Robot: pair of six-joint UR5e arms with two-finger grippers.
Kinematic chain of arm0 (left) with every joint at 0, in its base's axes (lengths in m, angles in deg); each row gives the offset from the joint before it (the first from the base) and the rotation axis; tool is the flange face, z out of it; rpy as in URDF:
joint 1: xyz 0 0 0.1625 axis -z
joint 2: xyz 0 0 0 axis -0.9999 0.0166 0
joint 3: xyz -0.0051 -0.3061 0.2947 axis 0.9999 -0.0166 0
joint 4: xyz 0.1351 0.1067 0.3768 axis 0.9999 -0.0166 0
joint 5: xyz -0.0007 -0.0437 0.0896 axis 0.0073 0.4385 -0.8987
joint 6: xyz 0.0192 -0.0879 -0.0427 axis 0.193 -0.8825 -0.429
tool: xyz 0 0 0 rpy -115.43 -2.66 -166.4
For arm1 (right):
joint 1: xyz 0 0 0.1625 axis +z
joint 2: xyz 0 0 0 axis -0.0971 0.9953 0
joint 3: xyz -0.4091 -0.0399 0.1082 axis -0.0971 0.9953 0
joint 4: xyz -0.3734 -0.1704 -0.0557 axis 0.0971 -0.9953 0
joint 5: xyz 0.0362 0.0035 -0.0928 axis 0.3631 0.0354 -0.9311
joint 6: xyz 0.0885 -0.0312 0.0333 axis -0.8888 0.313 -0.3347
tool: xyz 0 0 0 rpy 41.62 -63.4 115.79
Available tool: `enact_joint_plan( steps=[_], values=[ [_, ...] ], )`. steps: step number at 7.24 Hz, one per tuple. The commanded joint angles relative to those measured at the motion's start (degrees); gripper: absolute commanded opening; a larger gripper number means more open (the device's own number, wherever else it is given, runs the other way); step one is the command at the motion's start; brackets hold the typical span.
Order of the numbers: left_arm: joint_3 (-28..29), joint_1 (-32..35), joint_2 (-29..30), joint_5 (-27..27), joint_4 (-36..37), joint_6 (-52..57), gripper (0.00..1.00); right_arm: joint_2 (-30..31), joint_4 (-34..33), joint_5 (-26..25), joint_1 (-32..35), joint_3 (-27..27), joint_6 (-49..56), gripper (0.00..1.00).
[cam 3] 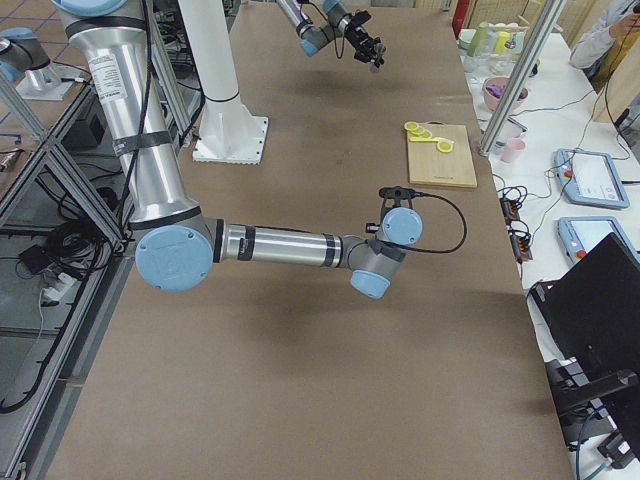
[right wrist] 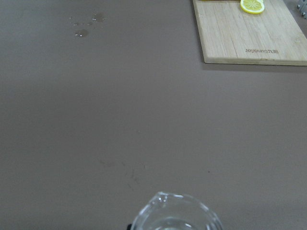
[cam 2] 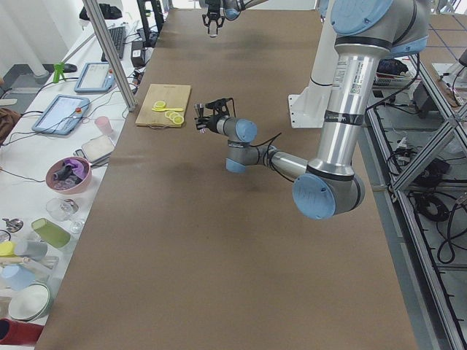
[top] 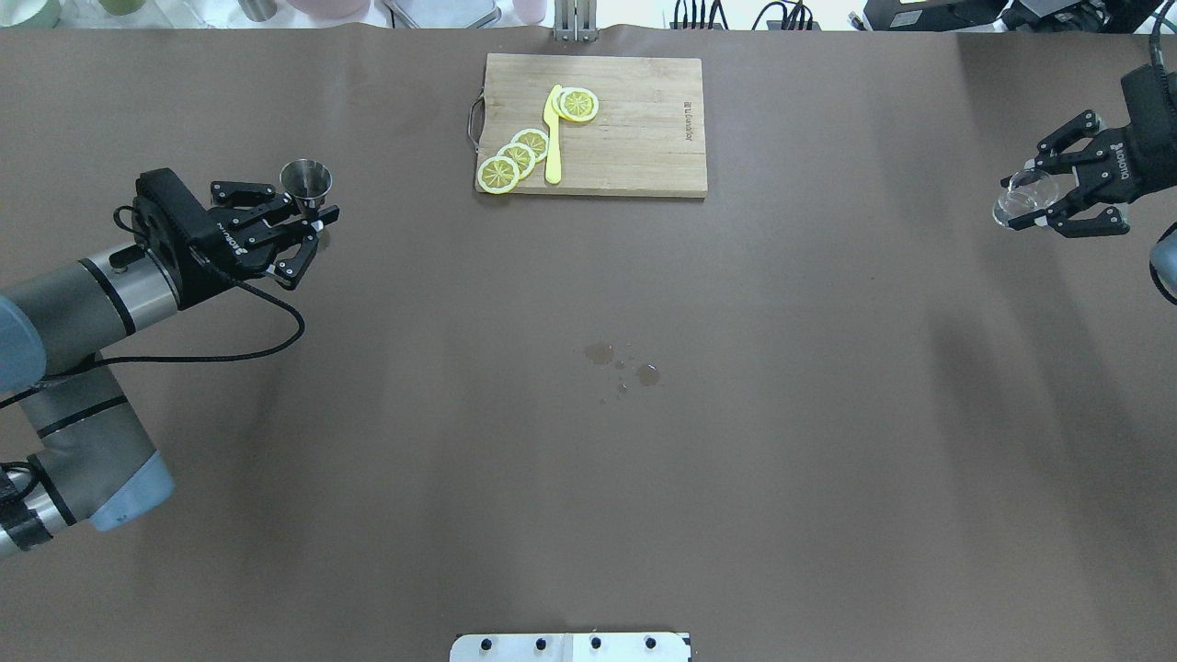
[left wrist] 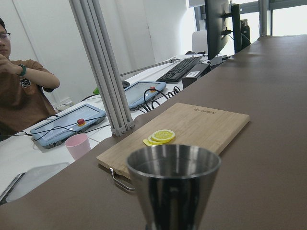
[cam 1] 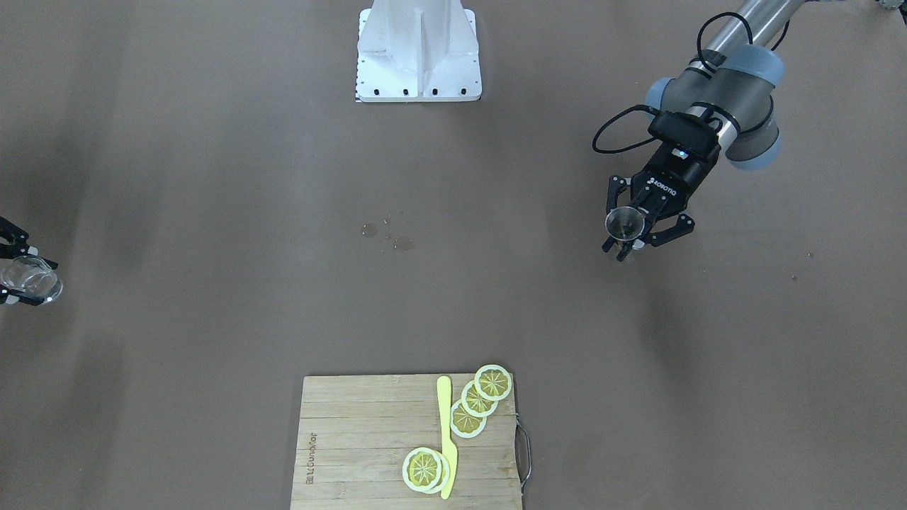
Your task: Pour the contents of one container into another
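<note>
A small steel jigger (top: 306, 182) stands upright in my left gripper (top: 313, 223), which is shut on its stem above the table's left side. In the front-facing view the same jigger (cam 1: 625, 224) sits at my left gripper (cam 1: 628, 244). The left wrist view is filled at the bottom by the jigger (left wrist: 172, 187). A clear glass (top: 1024, 196) is held tilted in my right gripper (top: 1044, 198), shut on it at the far right edge. The glass (cam 1: 32, 278) also shows at the front-facing view's left edge, and its rim (right wrist: 175, 213) in the right wrist view.
A wooden cutting board (top: 644, 138) at the far middle carries lemon slices (top: 515, 158) and a yellow knife (top: 554, 133). Small drops of liquid (top: 625, 363) lie mid-table. The white arm mount (cam 1: 418, 49) stands at the robot's side. A person (left wrist: 19, 96) sits beyond the table.
</note>
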Motion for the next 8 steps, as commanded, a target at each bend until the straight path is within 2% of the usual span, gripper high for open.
enact_joint_plan(
  steps=[1, 2, 5, 6, 8],
  values=[
    [0.9, 0.2, 1.4, 0.9, 1.3, -2.2, 0.00, 0.4, 5.3, -0.4, 0.3, 2.9, -5.2, 0.00],
    [1.0, -0.4, 2.0, -4.6, 1.5, -2.1, 0.00, 0.7, 9.8, -2.8, 0.3, 3.0, -11.9, 0.00],
    [-0.8, -10.2, 1.7, -23.6, 2.3, -2.0, 0.00, 4.1, 11.2, -8.1, 0.1, -0.7, -15.4, 0.00],
    [-2.2, -12.1, 1.2, -25.9, 2.4, -2.1, 0.00, 5.7, 11.2, -10.6, -0.3, -2.7, -15.5, 0.00],
    [-5.1, -12.5, -4.6, -28.2, 2.2, -2.8, 0.00, 5.8, 11.2, -17.0, -3.3, -4.8, -19.9, 0.00]
  ],
)
